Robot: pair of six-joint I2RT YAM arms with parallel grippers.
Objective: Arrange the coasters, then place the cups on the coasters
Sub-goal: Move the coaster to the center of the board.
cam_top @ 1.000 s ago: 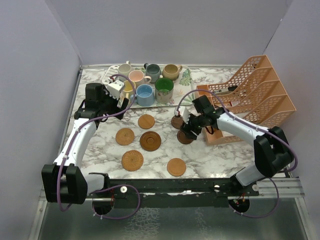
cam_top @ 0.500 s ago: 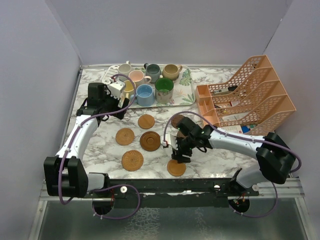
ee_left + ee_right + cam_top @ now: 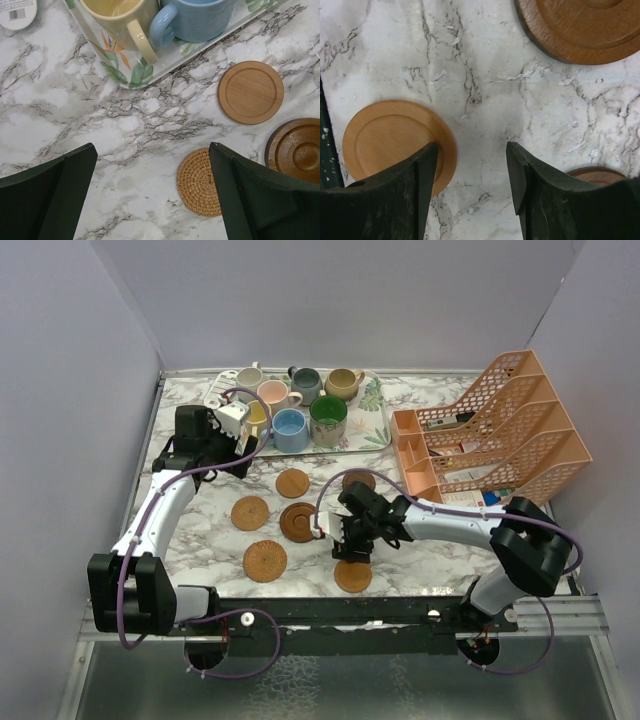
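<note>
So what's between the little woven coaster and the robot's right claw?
The dark brown ridged coaster lies between the little woven coaster and the right gripper. The top view shows it best.

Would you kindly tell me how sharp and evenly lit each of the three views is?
Top view: soft, even light, sharp throughout, hardly any shadow on the table. Left wrist view: woven coaster crisp, the fingers dark and flat. Right wrist view: very close, pale wooden coaster slightly soft, fingers almost black.
</note>
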